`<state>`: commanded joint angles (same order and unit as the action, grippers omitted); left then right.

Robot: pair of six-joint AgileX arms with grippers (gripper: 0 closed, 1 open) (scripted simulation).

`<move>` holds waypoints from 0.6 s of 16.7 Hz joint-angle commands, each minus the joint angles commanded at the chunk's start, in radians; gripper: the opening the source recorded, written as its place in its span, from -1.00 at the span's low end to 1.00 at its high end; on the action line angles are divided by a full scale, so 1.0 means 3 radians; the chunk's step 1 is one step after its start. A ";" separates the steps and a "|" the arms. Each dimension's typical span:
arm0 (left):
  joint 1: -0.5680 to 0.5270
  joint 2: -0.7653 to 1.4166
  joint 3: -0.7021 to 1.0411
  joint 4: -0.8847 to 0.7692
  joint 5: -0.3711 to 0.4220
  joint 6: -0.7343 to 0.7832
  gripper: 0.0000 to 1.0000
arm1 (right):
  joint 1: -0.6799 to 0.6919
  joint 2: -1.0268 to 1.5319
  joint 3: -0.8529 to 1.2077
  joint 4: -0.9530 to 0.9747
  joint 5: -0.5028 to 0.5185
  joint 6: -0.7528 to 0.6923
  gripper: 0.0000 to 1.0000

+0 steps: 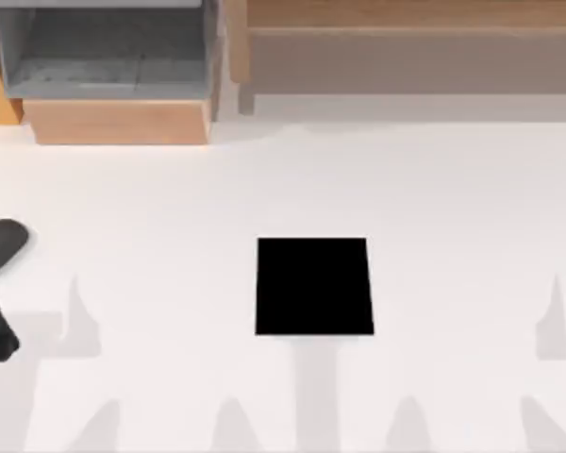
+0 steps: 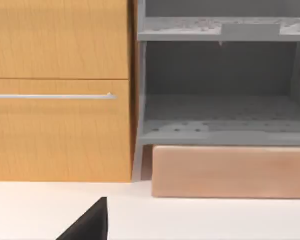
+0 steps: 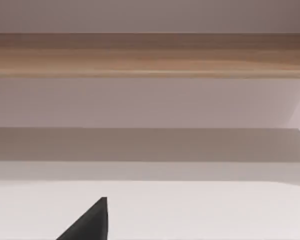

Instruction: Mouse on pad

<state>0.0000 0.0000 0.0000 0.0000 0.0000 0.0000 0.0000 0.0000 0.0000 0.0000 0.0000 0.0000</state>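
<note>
The pad (image 1: pixel 313 286) is a flat black near-square lying at the middle of the white table. At the table's far left edge lies a dark grey rounded oblong, the mouse (image 1: pixel 2 243), partly cut off by the picture's edge and well apart from the pad. The left wrist view catches one black fingertip (image 2: pixel 92 225) of my left gripper above the white table, facing the cabinet. One black fingertip (image 3: pixel 92 225) of my right gripper likewise hangs over bare table in the right wrist view. Nothing is held by either.
At the back left stand a wooden cabinet (image 2: pixel 60 90) with a drawer handle and a grey open shelf unit (image 1: pixel 108 47) on a tan base. A long wooden shelf (image 1: pixel 415 19) runs along the back right. Faint arm shadows fall on the table's front.
</note>
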 joint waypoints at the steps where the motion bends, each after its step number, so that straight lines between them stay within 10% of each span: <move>1: 0.0000 0.0000 0.0000 0.0000 0.0000 0.0000 1.00 | 0.0000 0.0000 0.0000 0.0000 0.0000 0.0000 1.00; 10: 0.0062 0.1257 0.1155 -0.0816 -0.0004 0.0462 1.00 | 0.0000 0.0000 0.0000 0.0000 0.0000 0.0000 1.00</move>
<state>0.0187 0.3770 0.3466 -0.2448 -0.0011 0.1387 0.0000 0.0000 0.0000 0.0000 0.0000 0.0000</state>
